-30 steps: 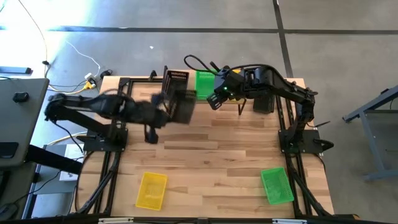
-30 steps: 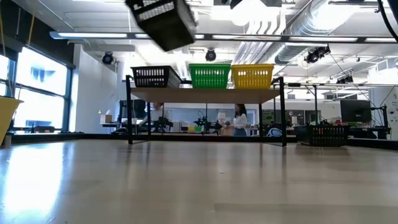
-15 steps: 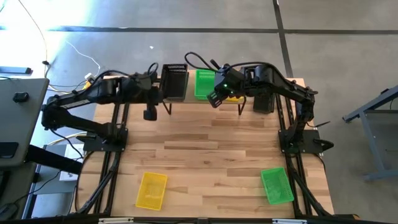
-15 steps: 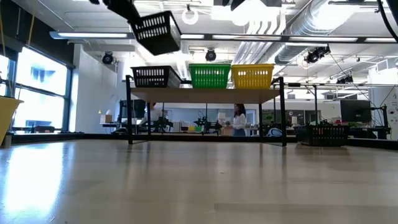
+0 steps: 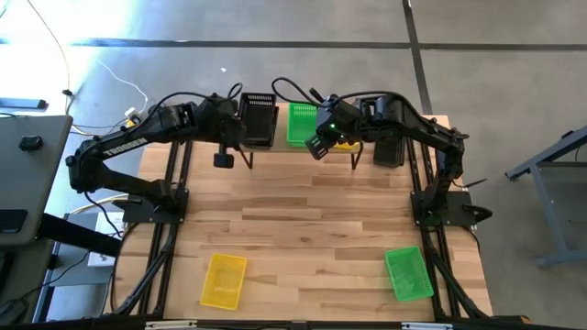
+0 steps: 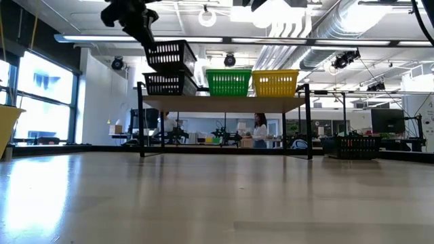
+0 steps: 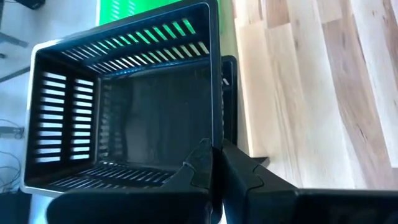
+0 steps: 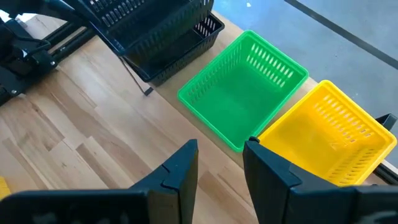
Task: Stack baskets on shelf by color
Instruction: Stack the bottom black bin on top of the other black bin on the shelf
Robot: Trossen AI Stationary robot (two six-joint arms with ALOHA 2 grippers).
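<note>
Butcher-block table (image 5: 303, 220) in a large open workroom; a person stands far off behind the shelf in the low view.

Near edge, left: one yellow basket (image 5: 224, 280) lying alone on the table.

Far edge: shelf (image 6: 227, 102), three baskets wide. Left slot: one black basket (image 6: 167, 84) seated on the plank. Left gripper (image 7: 214, 163) holds a second black basket (image 6: 169, 55) by its rim, fingers pinched closed on the wall, just above the seated one and slightly tilted; whether the two touch I cannot tell. Middle slot: one green basket (image 8: 244, 87). Right slot: one yellow basket (image 8: 333, 135), partly under the right arm in the high view.

Right gripper (image 8: 221, 163) hovers over the table just in front of the green and yellow baskets, fingers apart, holding nothing.

Past the shelf's right end: one black basket (image 5: 389, 149) on the table. Near edge, right: one green basket (image 5: 408, 272).

Count seen: black three, green two, yellow two.
</note>
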